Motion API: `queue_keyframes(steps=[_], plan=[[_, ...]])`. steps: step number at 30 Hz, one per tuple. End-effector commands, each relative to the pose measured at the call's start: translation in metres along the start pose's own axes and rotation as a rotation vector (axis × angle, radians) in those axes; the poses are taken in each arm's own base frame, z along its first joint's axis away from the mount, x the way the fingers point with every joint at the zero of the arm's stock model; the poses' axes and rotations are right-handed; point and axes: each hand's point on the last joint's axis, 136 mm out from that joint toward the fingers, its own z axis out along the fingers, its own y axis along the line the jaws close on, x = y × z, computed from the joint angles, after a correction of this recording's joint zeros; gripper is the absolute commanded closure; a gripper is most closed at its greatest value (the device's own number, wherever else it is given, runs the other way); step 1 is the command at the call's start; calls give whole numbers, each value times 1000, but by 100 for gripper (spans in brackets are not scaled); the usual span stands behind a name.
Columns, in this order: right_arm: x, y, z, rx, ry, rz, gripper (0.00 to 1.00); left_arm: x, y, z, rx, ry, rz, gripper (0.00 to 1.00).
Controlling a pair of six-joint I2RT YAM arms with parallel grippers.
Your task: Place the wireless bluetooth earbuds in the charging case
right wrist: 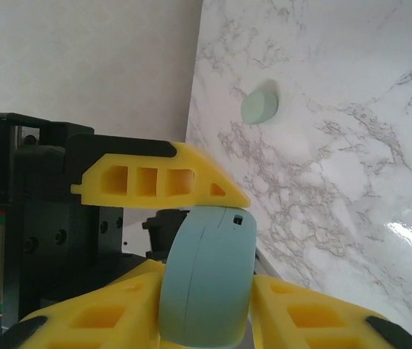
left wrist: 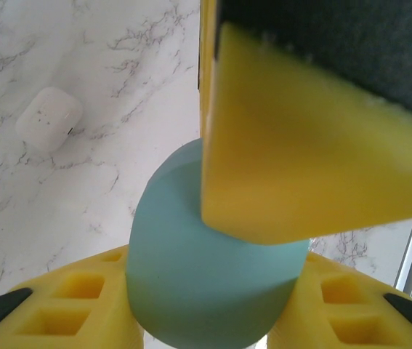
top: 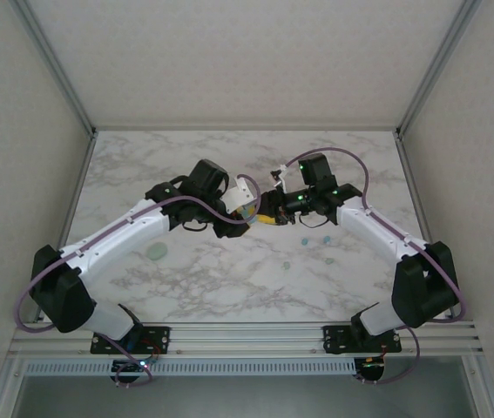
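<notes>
- The charging case (right wrist: 213, 240) is a light blue, matte, rounded shell. A thin seam runs along its edge and there is a small dark square recess near its top.
- It sits between the two tools, where they meet over the middle of the marbled surface (top: 229, 287).
- The left tool (left wrist: 213, 280) pinches the charging case (left wrist: 184, 218), with one yellow finger on each side of the shell.
- The right tool (right wrist: 207, 294) is closing on the same charging case, its yellow fingers at both flanks.
- From the left wrist, one finger of the right tool (left wrist: 307, 145) lies across the upper part of the case. From the right wrist, one finger of the left tool (right wrist: 162, 178) touches the case's top edge.
- From above, the earbuds (top: 304, 240) are tiny pale blue-green specks lying loose on the surface, just on the near side of the right tool. They are too small to make out their shape.
- A white case (left wrist: 48, 118), rounded and marked with small dark specks, lies on the surface ahead and to the left of the left tool, well apart from it.
- A pale green case (right wrist: 260, 105), also rounded, lies on the surface well ahead of the right tool.
</notes>
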Motion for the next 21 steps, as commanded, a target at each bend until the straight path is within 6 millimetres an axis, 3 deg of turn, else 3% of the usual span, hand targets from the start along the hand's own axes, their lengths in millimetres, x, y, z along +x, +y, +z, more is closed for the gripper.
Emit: queue_keyframes(steps=[1,5,7,11,21], plan=[[0,5,4,-10,24,-8,66,-15,-1,-3,-15,-30,31,74],[-4,5,3,4,-5,-18,72,-19,3,-5,-41,-47,28,62],[-7,8,1,-4,-26,-30,74,-22,3,-8,-47,-67,27,43],[-16,20,-8,-61,-75,-37,76,-34,5,-23,-63,-165,18,29],[-37,57,-47,-275,-173,-15,76,-56,35,-109,-127,-774,-35,27]])
